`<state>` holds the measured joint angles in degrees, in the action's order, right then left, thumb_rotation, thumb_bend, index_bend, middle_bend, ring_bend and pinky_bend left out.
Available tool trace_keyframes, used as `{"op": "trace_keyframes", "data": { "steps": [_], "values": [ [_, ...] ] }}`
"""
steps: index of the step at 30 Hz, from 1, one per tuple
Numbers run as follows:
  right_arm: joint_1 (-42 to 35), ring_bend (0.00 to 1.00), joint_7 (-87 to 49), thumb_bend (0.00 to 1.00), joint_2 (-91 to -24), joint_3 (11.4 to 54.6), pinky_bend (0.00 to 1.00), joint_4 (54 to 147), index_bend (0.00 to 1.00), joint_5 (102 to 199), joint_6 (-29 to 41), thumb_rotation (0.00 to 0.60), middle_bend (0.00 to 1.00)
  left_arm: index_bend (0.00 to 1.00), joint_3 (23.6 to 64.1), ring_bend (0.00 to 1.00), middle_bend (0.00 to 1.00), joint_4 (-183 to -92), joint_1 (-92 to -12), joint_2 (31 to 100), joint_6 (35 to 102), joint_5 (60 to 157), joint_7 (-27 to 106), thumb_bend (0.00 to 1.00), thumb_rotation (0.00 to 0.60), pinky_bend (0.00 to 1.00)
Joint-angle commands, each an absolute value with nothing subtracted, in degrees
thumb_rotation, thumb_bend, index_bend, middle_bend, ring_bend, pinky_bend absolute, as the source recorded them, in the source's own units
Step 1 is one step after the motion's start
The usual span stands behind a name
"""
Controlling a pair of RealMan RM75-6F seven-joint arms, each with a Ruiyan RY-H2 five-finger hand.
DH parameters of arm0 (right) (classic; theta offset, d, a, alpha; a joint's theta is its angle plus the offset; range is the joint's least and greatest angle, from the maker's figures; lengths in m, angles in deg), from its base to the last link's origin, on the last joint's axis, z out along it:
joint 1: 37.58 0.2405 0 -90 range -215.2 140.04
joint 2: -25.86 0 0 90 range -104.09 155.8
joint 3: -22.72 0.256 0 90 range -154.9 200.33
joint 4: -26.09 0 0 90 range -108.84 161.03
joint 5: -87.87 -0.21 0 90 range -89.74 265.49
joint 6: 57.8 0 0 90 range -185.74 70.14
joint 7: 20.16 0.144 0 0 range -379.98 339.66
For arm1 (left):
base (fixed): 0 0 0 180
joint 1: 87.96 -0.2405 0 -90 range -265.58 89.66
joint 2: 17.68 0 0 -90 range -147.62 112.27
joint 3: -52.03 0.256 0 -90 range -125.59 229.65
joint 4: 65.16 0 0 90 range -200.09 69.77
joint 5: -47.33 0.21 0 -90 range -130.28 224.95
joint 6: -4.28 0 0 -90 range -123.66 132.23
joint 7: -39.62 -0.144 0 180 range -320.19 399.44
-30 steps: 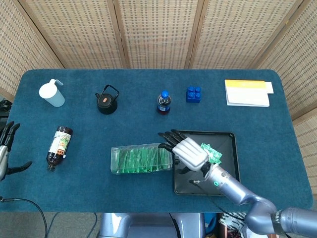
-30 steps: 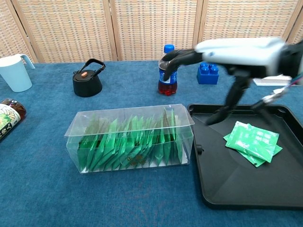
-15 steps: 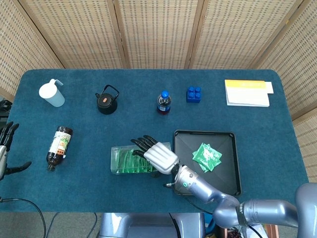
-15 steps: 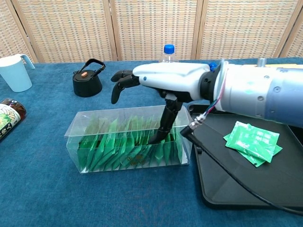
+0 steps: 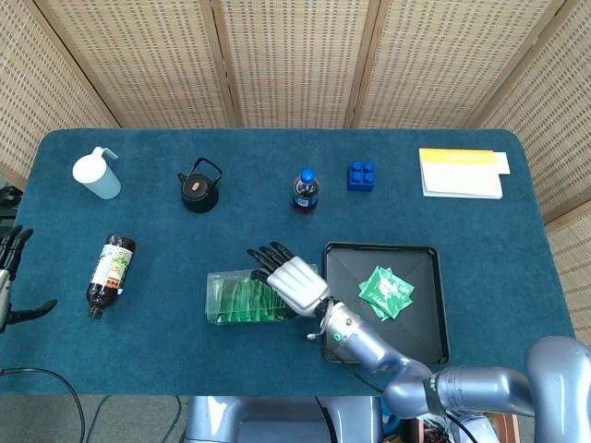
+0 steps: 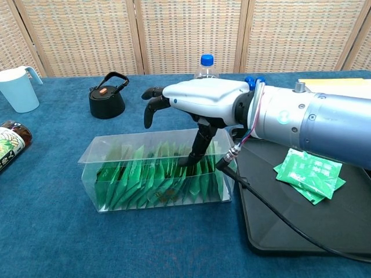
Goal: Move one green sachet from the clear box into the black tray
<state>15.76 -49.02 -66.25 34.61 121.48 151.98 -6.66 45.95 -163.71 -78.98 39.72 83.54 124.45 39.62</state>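
right robot hand (image 6: 197, 98) over the box (image 6: 93, 159)
fingers spread, thumb reaching down at the front edge of the box of green sachets (image 6: 156, 174); two sachets (image 6: 310, 174) already lie in the tray (image 6: 272, 231).

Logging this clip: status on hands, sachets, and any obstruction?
Right hand over the clear box, thumb at its front edge, no green sachet gripped. Left hand idle, open. Black tray holds sachets already. Nothing blocking.

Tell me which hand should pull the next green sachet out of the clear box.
Right. The right hand is above the clear box, one finger reaching down at its front edge, next to the black tray. The left hand sits off the table's far left edge.
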Motion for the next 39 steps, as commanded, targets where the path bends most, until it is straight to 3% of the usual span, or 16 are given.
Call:
{"op": "trace_keyframes", "data": {
  "steps": [1, 7, 22, 39],
  "values": [
    [15.9, 0.0, -49.4, 0.51, -66.82, 34.44, 0.0, 121.08, 0.32, 151.65, -6.13, 0.6, 0.05, 0.0, 45.94, 0.0, 0.0, -163.68, -78.99, 39.65, 83.54, 124.46, 39.76, 0.1, 0.6, 0.0],
    [16.21, 0.0, -47.82, 0.62, -68.37, 36.41, 0.0, 119.87, 0.34, 152.34, -3.72, 0.6, 0.07, 0.0, 45.84, 0.0, 0.0, -163.71, -79.07, 39.34, 83.66, 124.52, 40.57, 0.1, 0.6, 0.0],
    [21.52, 0.0, -54.77, 0.63, -69.89, 42.57, 0.0, 116.8, 0.35, 142.38, -2.35, 0.6, 0.06, 0.0, 45.52, 0.0, 0.0, -163.0, -79.06, 38.25, 82.84, 124.15, 44.24, 0.1, 0.6, 0.0],
    [29.53, 0.0, -63.0, 0.63, -78.0, 44.88, 0.0, 105.05, 0.36, 132.53, -1.04, 0.6, 0.0, 0.0, 45.27, 0.0, 0.0, -161.59, -78.16, 37.97, 80.01, 122.79, 46.95, 0.1, 0.6, 0.0]
  ]
}}
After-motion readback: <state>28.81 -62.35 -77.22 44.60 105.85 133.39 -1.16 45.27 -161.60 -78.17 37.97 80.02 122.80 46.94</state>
